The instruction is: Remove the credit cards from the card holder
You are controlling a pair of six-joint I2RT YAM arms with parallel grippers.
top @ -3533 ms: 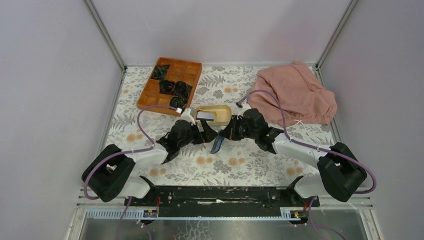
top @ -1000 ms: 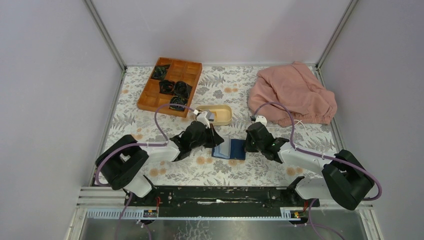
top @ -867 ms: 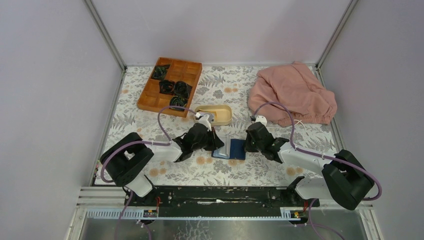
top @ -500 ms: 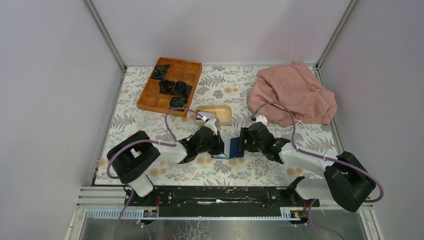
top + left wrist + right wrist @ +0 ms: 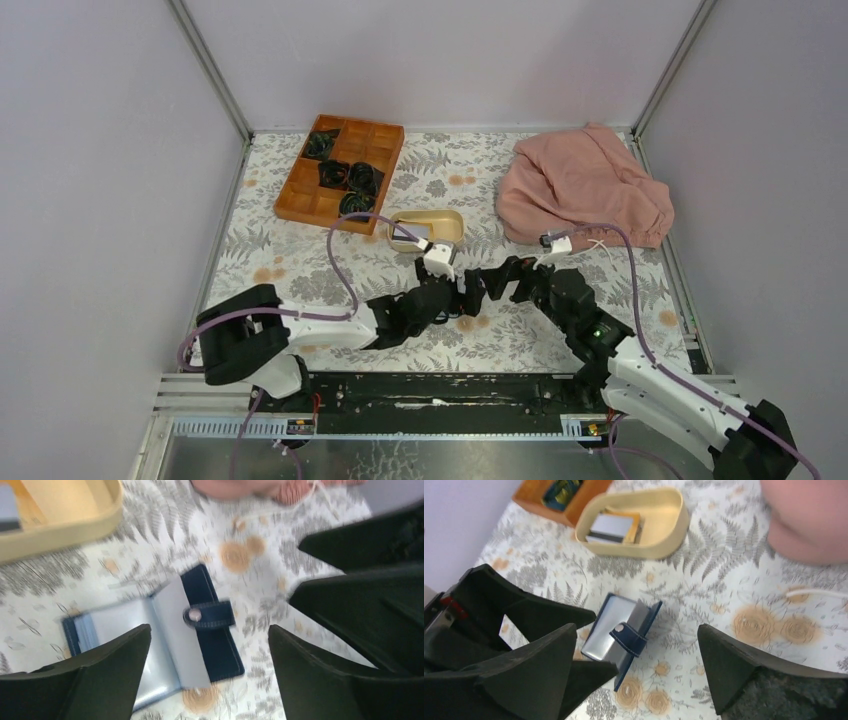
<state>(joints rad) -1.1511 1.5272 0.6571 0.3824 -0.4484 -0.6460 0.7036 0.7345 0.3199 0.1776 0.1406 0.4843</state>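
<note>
The navy card holder [image 5: 624,632] lies opened on the flowered table, pale blue-grey leaves up and the snap tab [image 5: 207,616] folded across them. I cannot tell whether a card sits in its pockets. In the top view both grippers hide it. My left gripper [image 5: 210,629] hovers open above it, touching nothing. From the other side my right gripper [image 5: 636,627] is also open over it, jaws wide and empty. A pale grey credit card [image 5: 611,526] rests on others in the beige dish [image 5: 664,540].
The beige dish [image 5: 445,228] stands just behind the grippers. Further back left is a wooden tray [image 5: 340,170] with dark items in its compartments. A pink cloth [image 5: 585,190] is heaped at the back right. Grey walls close in the table on three sides.
The right gripper has opened and let go of the card holder, which now lies open on the table. Both arms have lifted a little.
</note>
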